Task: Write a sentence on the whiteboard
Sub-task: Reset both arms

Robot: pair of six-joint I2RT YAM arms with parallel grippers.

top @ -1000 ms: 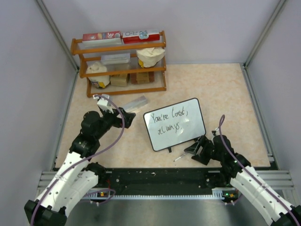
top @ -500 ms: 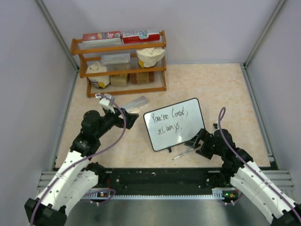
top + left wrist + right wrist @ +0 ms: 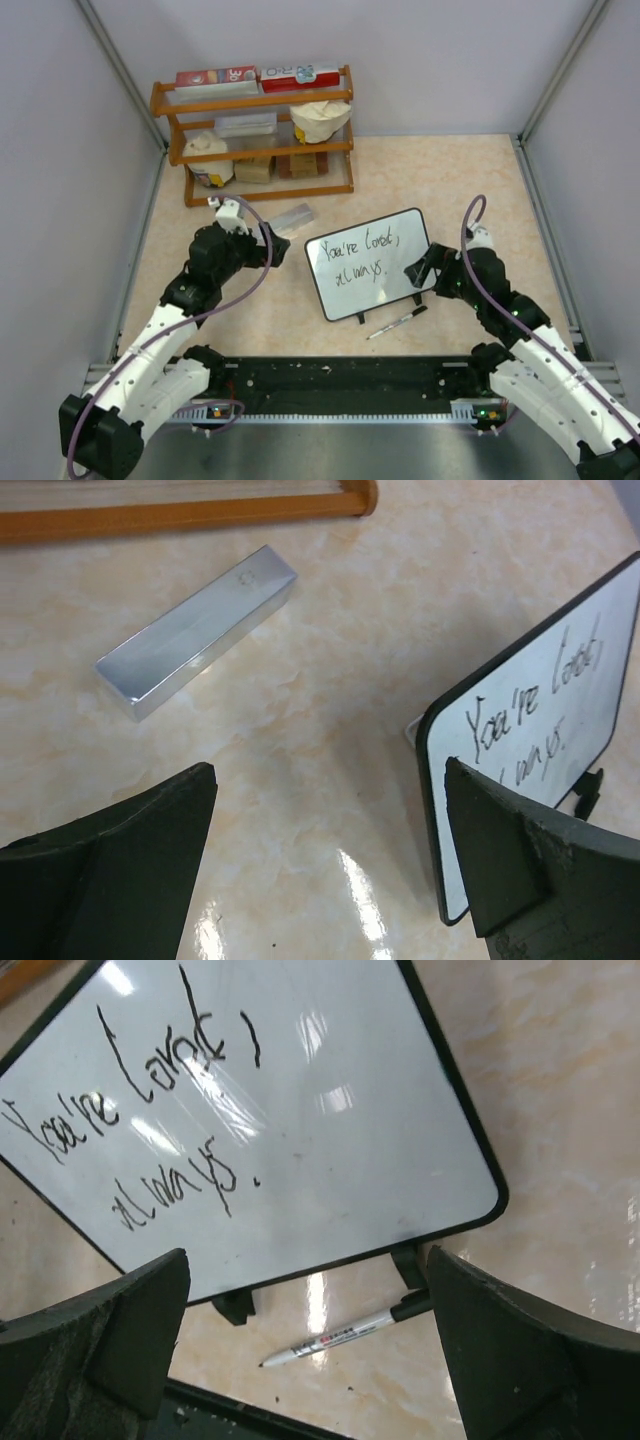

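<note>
Surface: pale worktop (image 3: 480, 190), rack (image 3: 255, 100) at far-left corner.
Board: whiteboard (image 3: 405, 262) mid-worktop, sentence (image 3: 362, 255) written across it.
Pen: pen (image 3: 397, 322) lies by the near edge.
Tools: left gripper (image 3: 328, 780) and right gripper (image 3: 308, 1260) spread, empty.
Risk: right gripper, close beside the whiteboard, could smear ink or tip it.

Bare tabletop (image 3: 470, 180) is left open to the right of and behind the whiteboard (image 3: 370, 263), whereas the near strip is obstructed by a marker (image 3: 396, 323) lying just before the board's feet, and the left rear by a silver block (image 3: 290, 216) lying near a stocked wooden rack (image 3: 255, 135).
</note>
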